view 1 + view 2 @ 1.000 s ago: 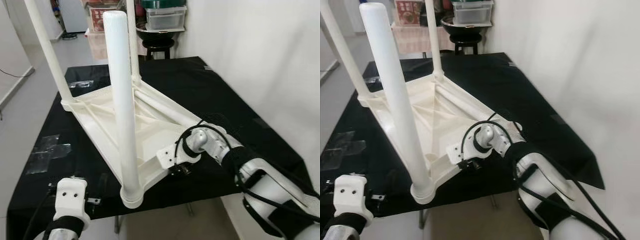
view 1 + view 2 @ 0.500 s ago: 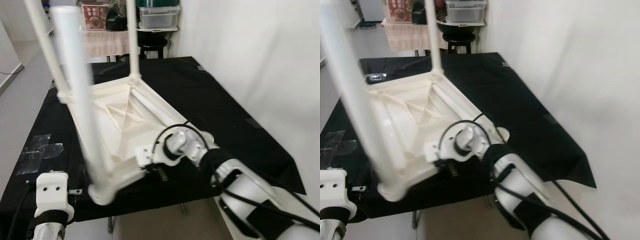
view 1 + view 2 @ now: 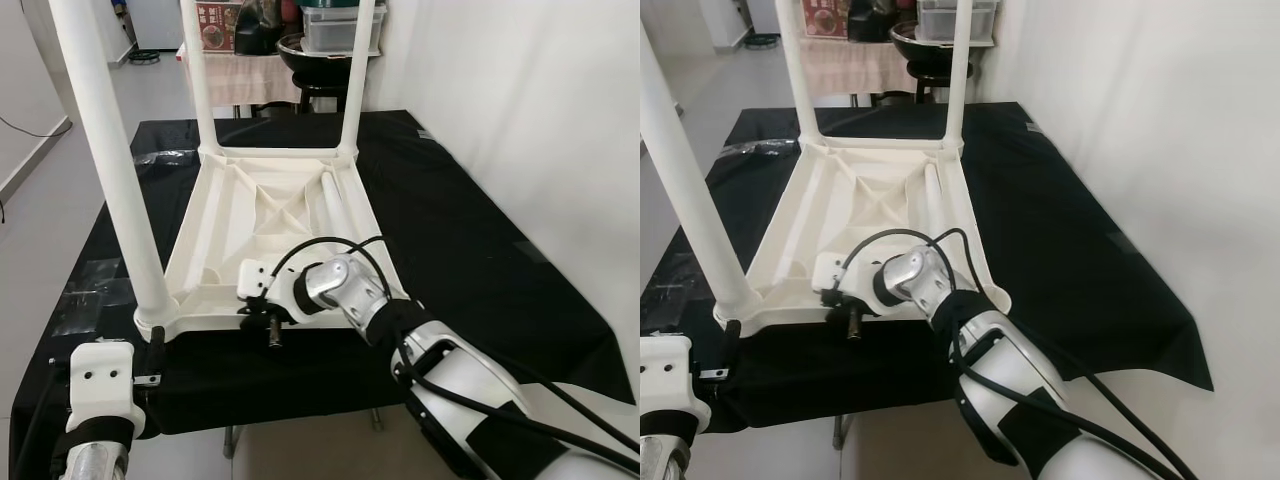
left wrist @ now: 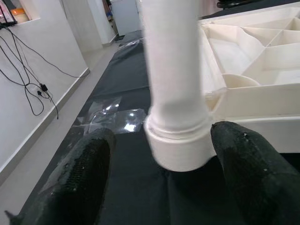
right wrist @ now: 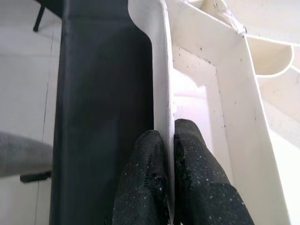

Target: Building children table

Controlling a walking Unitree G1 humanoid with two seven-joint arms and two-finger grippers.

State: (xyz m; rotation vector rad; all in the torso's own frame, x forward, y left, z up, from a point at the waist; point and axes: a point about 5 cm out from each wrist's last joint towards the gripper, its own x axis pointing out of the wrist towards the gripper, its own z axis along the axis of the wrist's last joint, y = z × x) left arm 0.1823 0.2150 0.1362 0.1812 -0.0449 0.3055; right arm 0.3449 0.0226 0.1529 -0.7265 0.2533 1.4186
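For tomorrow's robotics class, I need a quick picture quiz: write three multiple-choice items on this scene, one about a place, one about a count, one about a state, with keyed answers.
1. Where does the unfitted white leg lie?
A. Inside the upturned table top
B. On the floor
C. On the stool

2. How many legs stand upright in the table top?
A. One
B. Three
C. Four

3. What is the right end effector doing?
A. Hanging idle
B. Pinching the table top's near rim
C. Holding a screwdriver

Answers:
1. A: the loose leg rests within the ribbed underside of the table top.
2. B: one near leg and two far legs stand up; the near right corner has none.
3. B: the right end effector has its fingers closed on the thin rim wall. The left end effector sits open just short of the near leg's base.
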